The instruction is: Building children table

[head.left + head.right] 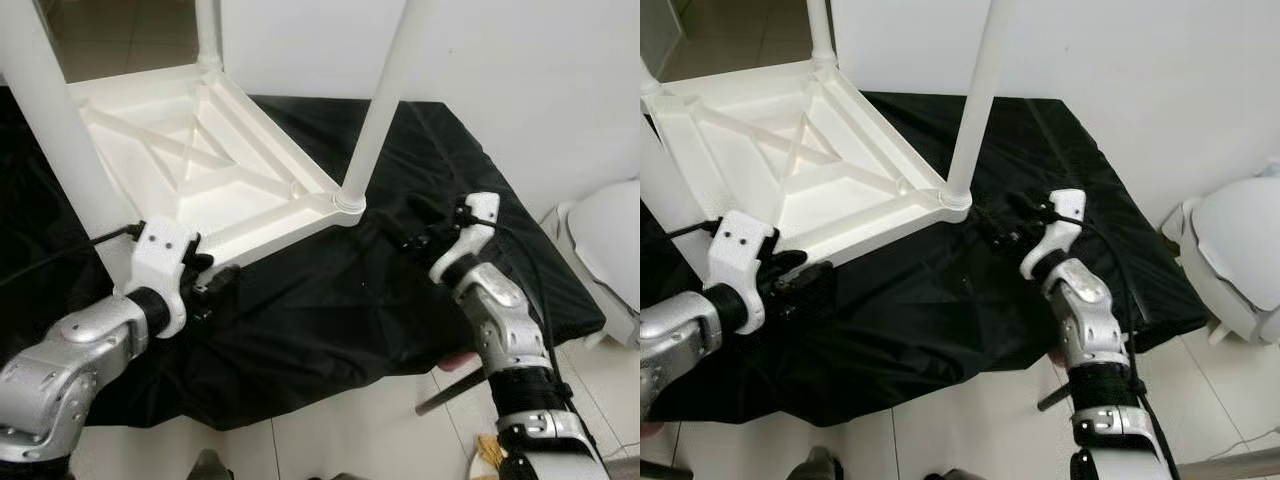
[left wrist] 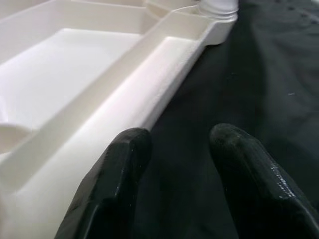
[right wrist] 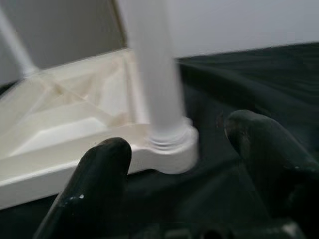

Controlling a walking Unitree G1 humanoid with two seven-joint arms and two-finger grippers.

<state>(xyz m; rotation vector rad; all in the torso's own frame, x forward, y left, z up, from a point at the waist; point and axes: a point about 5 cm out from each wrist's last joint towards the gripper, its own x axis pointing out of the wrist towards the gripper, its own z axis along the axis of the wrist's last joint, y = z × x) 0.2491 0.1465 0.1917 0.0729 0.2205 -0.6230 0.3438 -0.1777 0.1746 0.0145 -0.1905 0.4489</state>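
- Upside down, the table (image 1: 215, 150) lies top-down on a black cloth (image 1: 330, 300), its legs (image 1: 385, 95) pointing straight up.
- It is white plastic, ribbed underneath with crossed braces.
- Left gripper (image 1: 215, 285) sits released at the near rim; right gripper (image 1: 1005, 225) gapes beside the corner leg.
- Behind stands a white wall (image 1: 520, 70); below, pale floor tiles (image 1: 330, 440).

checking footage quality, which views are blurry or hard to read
Right wrist view: leg and open right claw are soft with blur. Left wrist view: left claw out of focus up close, tabletop edge sharper. Eye views: sharp, evenly lit, cloth very dark.
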